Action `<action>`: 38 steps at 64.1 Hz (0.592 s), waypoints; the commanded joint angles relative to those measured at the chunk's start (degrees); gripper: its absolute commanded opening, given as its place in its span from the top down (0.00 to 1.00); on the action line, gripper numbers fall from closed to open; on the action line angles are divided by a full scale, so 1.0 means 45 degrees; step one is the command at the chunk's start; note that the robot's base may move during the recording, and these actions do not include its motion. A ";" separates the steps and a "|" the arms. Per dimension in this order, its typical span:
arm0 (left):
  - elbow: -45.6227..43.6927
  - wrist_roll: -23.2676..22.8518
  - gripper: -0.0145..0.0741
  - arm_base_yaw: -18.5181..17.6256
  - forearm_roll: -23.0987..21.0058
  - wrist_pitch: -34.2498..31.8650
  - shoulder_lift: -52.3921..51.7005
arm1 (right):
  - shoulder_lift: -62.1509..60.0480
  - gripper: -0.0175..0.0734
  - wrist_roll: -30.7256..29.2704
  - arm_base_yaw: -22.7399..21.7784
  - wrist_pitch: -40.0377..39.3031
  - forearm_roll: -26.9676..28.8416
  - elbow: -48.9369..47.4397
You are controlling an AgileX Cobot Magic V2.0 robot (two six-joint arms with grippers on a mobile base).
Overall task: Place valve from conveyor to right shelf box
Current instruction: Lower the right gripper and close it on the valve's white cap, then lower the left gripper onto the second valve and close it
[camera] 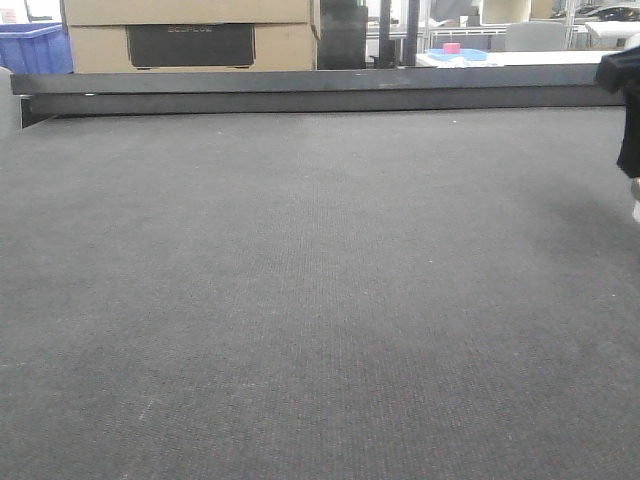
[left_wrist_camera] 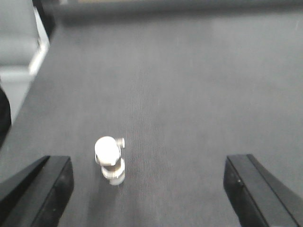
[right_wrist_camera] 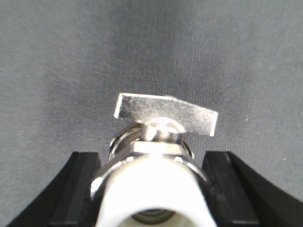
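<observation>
Over the conveyor (right_wrist_camera: 151,47), my right claw (right_wrist_camera: 152,165) pinches the valve (right_wrist_camera: 163,113) by its rounded body; smooth metal could slip free.

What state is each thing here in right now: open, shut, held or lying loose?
Left gripper: jaws wide open, holding nothing.
Loose valve: resting on the conveyor, between the left jaws, untouched.
Right gripper: jaws shut on the second valve.
Second valve: held by its body, handle free.

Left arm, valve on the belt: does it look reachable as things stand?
Probably yes: the left gripper is open and the valve stands on the conveyor between its fingers, with nothing blocking.
</observation>
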 commanded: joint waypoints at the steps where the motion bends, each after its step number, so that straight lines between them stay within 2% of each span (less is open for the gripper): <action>1: -0.1513 -0.0084 0.23 0.0210 0.0233 0.1630 0.1610 | -0.0848 0.98 -0.0099 -0.0008 -0.0846 0.0109 0.0678; 8: -0.3060 -0.0056 0.23 0.0713 0.0933 0.3006 0.3628 | -0.1642 0.98 -0.0099 -0.0008 -0.1564 0.0349 0.1556; 14: -0.4216 0.0441 0.23 0.1338 0.1085 0.3751 0.5143 | -0.2146 0.98 -0.0099 -0.0008 -0.2098 0.0349 0.2099; 20: -0.5228 0.1105 0.23 0.1875 0.0697 0.4304 0.6820 | -0.2625 0.98 -0.0099 -0.0008 -0.2369 0.0349 0.2457; 28: -0.6100 0.2058 0.23 0.2353 -0.0390 0.4391 0.8605 | -0.2990 0.98 -0.0099 -0.0008 -0.2346 0.0349 0.2511; 38: -0.6409 0.2306 0.23 0.2374 -0.0390 0.4012 1.0423 | -0.3372 0.98 -0.0099 -0.0008 -0.2345 0.0373 0.2511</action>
